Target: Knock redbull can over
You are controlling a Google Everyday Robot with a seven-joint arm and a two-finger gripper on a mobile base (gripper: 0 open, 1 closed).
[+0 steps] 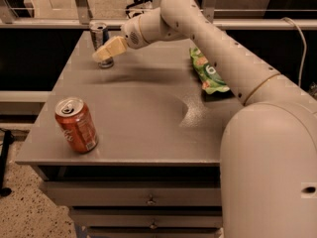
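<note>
Camera view — gripper (110, 50) at the redbull can (99, 31), far-left on grey table (148, 113).

I see a grey worktop (143, 113) carrying three things. The redbull can (99, 35) stands upright at the far left corner, a soda can (76, 125) stands near the front left edge, and a green bag (208, 71) lies at the right. The gripper (106, 52) overlaps the redbull can's lower half.

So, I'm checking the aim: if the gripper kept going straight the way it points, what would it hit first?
The redbull can, most likely. The gripper points left, its tip right at the can's lower half near the table's far left corner; depth is unclear.
</note>
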